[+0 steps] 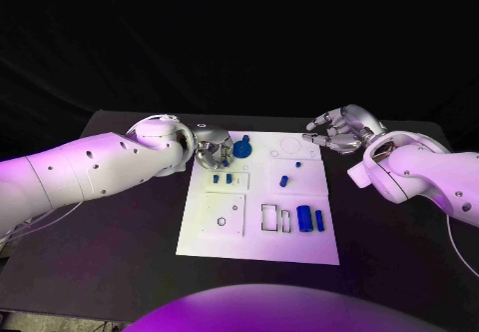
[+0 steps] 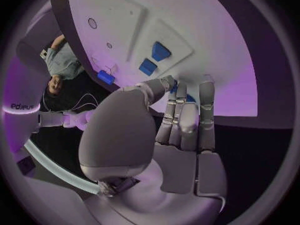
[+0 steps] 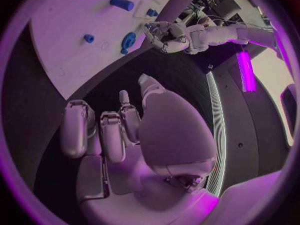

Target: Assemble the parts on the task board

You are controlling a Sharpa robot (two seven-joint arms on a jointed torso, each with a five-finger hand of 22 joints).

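Task board point(image 1: 300, 249), a flat white rectangular plate with shallow recessed panels and outlined slots, lies mid-desk point(image 1: 110, 270). Small blue parts sit on it: a round gear-like piece point(image 1: 241, 149) near the far edge and two cylinders point(image 1: 311, 219) near the right side. Left hand point(image 1: 212, 155) hovers at the gear, fingers curled, grasp unclear. Right hand point(image 1: 339, 131) hangs beyond the board's far right corner, fingers loosely curled, holding nothing.

The board point(image 1: 257, 242) looks like smooth matt white plastic, the blue parts point(image 1: 303, 218) on it smooth plastic with a slight sheen, the hands, left point(image 1: 210, 154) over the board's far corner and right point(image 1: 338, 131) just off it, glossy silvery metal, and the table point(image 1: 110, 242) matt black.
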